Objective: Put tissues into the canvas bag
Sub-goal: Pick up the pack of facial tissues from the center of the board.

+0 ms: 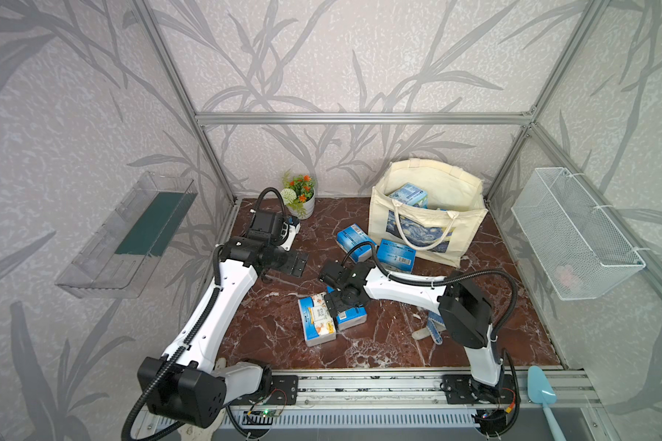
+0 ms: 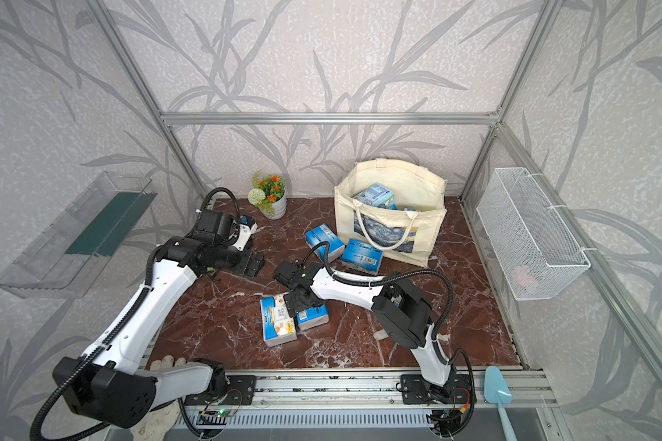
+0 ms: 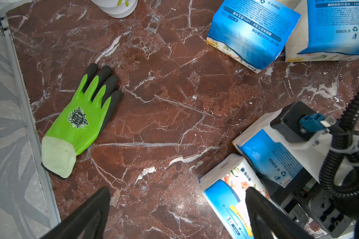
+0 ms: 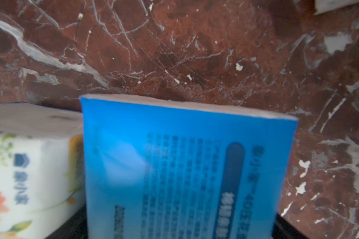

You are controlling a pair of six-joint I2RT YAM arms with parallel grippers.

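The cream canvas bag (image 1: 463, 236) (image 2: 425, 233) stands open at the back right with tissues (image 1: 409, 194) inside. Two blue packs (image 1: 354, 236) (image 1: 396, 256) lie just in front of it. Nearer the front, a floral pack (image 1: 316, 320) (image 4: 29, 175) lies beside a blue pack (image 1: 352, 319) (image 4: 184, 165). My right gripper (image 1: 344, 301) (image 4: 178, 227) is down over that blue pack, open, one jaw on each side of it; the pack rests on the table. My left gripper (image 1: 297, 263) (image 3: 174, 217) hangs open and empty over bare table at the back left.
A green glove (image 3: 81, 122) lies near the left wall and a dotted glove (image 1: 432, 328) under the right arm. A flower pot (image 1: 301, 194) stands at the back. A wire basket (image 1: 574, 233) hangs on the right wall, a clear shelf (image 1: 130, 236) on the left.
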